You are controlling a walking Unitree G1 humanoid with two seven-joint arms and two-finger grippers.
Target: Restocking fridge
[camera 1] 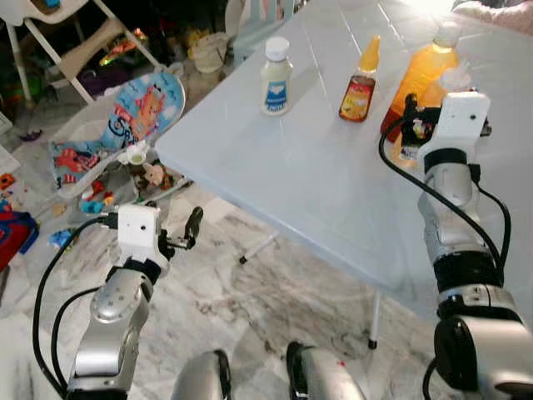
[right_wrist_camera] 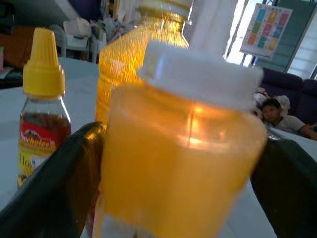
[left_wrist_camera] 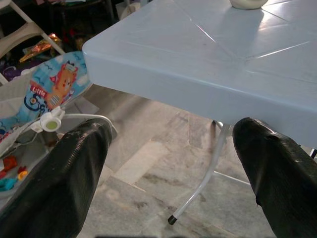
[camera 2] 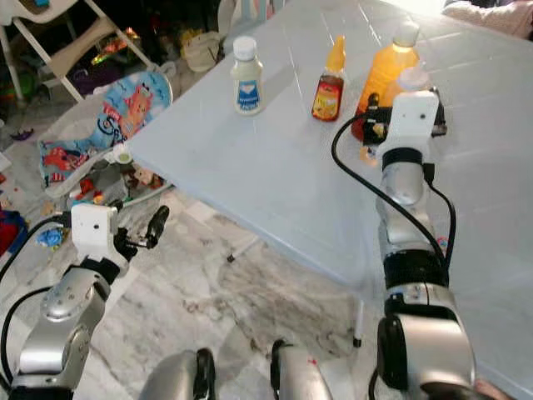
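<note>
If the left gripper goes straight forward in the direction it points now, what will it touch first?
Probably the near edge of the light blue table. The left gripper hangs open below the tabletop, off its corner, aimed at that edge. Depth is unclear, so it might pass underneath toward the metal table leg.

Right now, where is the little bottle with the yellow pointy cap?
The small bottle with the yellow cap stands on the table, between the white bottle to its left and the big orange bottle to its right.
</note>
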